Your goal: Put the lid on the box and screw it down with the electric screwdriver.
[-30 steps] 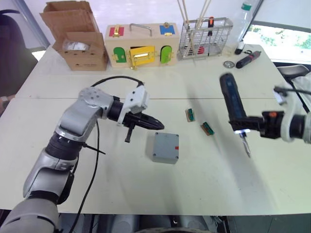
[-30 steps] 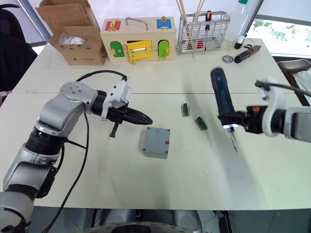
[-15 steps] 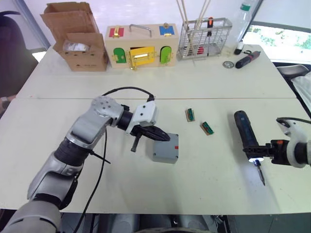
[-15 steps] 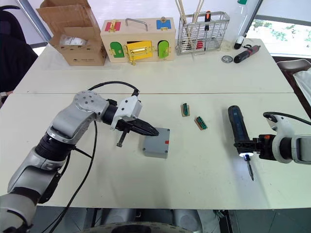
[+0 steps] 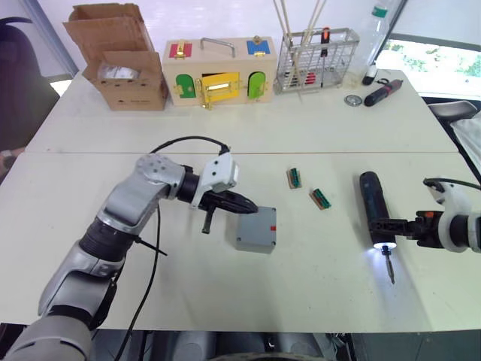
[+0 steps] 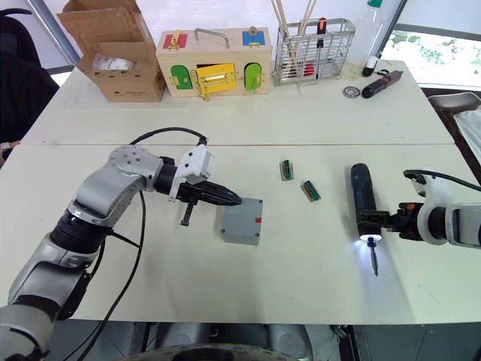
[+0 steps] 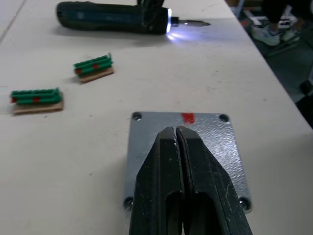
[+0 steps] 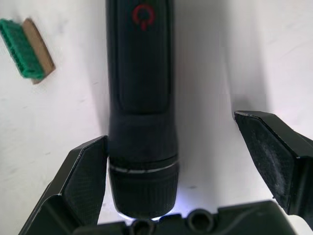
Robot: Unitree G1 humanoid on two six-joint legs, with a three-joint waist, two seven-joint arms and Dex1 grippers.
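The grey box (image 5: 252,244) stands mid-table with a red tab on its right side. The lid (image 7: 205,132), with its corner screw holes, lies flat on top of it. My left gripper (image 5: 252,208) is shut on nothing, its tips (image 7: 175,131) just over the lid's left edge. The electric screwdriver (image 5: 372,201) lies on the table to the right, light on, bit pointing toward me. My right gripper (image 8: 171,129) is open around its front end. One finger (image 8: 83,181) rests against the tool (image 8: 141,98) and the other finger (image 8: 274,152) stands well apart.
Two green terminal blocks (image 5: 294,177) (image 5: 321,198) lie between box and screwdriver. Along the far edge stand a cardboard box (image 5: 120,64), a wooden box with coloured doors (image 5: 218,70) and a wire rack (image 5: 318,56), with a small black-and-red tool (image 5: 383,92) beside them.
The right arm brought the screwdriver down from mid-air to the table, and its fingers now stand open. The left gripper moved down a little over the box's edge.
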